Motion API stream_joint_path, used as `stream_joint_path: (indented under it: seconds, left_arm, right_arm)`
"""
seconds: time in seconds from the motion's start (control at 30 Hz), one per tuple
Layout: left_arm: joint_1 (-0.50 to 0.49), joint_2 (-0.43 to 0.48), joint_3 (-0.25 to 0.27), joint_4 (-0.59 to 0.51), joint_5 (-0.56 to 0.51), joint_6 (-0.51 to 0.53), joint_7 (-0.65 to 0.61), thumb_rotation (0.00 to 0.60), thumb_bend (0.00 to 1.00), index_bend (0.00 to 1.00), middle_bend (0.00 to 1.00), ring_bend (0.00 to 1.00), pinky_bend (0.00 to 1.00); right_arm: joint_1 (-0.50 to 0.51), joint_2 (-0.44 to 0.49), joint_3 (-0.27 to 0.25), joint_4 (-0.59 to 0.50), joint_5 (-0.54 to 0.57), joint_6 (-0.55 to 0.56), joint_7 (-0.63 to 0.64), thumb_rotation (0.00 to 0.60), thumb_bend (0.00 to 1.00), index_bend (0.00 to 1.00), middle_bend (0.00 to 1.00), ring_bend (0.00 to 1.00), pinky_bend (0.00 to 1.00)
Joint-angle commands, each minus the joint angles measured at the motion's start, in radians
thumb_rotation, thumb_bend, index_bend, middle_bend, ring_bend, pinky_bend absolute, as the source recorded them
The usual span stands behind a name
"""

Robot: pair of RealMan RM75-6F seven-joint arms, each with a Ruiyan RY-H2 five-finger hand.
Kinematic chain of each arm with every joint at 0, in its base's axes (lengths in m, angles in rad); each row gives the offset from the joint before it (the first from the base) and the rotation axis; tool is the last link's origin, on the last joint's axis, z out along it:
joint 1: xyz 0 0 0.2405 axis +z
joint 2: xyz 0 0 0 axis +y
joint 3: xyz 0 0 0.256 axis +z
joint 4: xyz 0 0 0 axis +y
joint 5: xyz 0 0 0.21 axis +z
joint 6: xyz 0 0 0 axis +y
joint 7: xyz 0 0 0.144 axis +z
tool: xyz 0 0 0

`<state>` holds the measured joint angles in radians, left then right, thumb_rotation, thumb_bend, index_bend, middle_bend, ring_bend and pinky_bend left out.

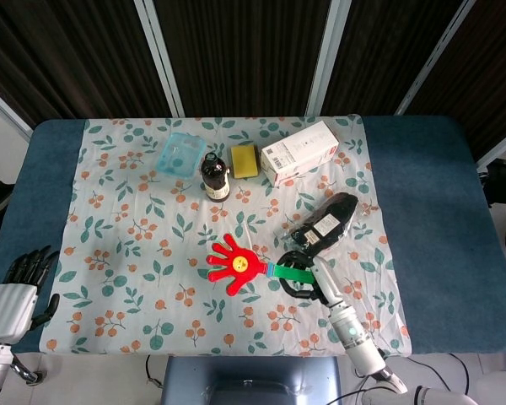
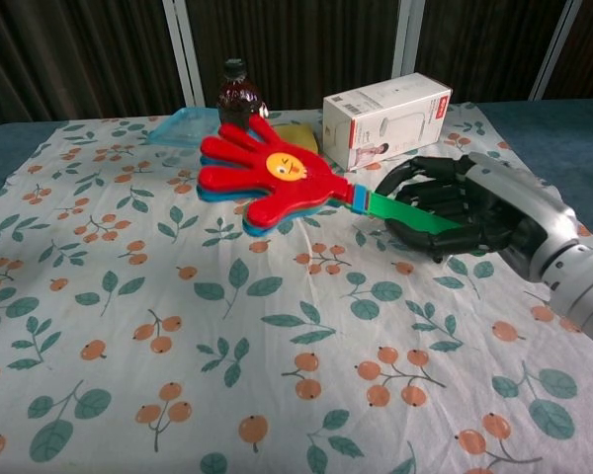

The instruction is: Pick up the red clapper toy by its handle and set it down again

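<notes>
Right robot hand (image 2: 465,209): grips the green handle (image 2: 410,215) of the red clapper toy (image 2: 267,178), lifted off the floral cloth (image 2: 128,326).
Left robot hand (image 1: 17,287): holds nothing, fingers apart.

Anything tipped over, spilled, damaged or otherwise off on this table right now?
Nothing stands out. The red clapper toy is off the cloth only because the right hand grips its green handle. The bottle stands upright.

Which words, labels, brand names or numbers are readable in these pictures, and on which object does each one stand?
No text can be read.
White cardboard box: print too small.
Dark glass bottle: label blurred.
Black plastic packet: white label unreadable.
Red hand-shaped clapper toy: only a yellow face, no words.
</notes>
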<state>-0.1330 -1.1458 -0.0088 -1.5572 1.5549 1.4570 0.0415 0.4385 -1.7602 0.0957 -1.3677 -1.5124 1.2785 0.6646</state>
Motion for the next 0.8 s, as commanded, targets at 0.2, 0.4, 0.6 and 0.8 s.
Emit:
stream_joint_path:
  seconds: [0.2, 0.4, 0.6, 0.8]
  left_arm:
    - [-0.004, -0.002, -0.005, -0.004, -0.015, -0.011, 0.016, 0.6, 0.45, 0.0, 0.0, 0.0, 0.1]
    - [-0.006, -0.008, -0.002, -0.006, -0.012, -0.016, 0.029, 0.6, 0.45, 0.0, 0.0, 0.0, 0.1]
    - [-0.006, -0.008, 0.0, -0.007, -0.008, -0.016, 0.031, 0.6, 0.45, 0.0, 0.0, 0.0, 0.1]
    - [-0.004, -0.007, 0.002, -0.008, -0.006, -0.01, 0.03, 0.6, 0.45, 0.0, 0.0, 0.0, 0.1]
  right_arm:
    - [-0.104, -0.02, -0.01, 0.058, -0.155, 0.325, 0.609, 0.6, 0.5, 0.85, 0.7, 0.72, 0.84]
    - [0.005, 0.001, -0.044, 0.151, -0.2, 0.109, 0.164, 0.6, 0.5, 0.86, 0.7, 0.72, 0.87]
    - [0.069, 0.122, -0.05, -0.017, -0.01, -0.257, -0.435, 0.6, 0.5, 0.87, 0.7, 0.73, 0.88]
    - [0.04, 0.18, -0.036, -0.218, -0.011, -0.192, -0.425, 0.6, 0.5, 0.88, 0.7, 0.73, 0.88]
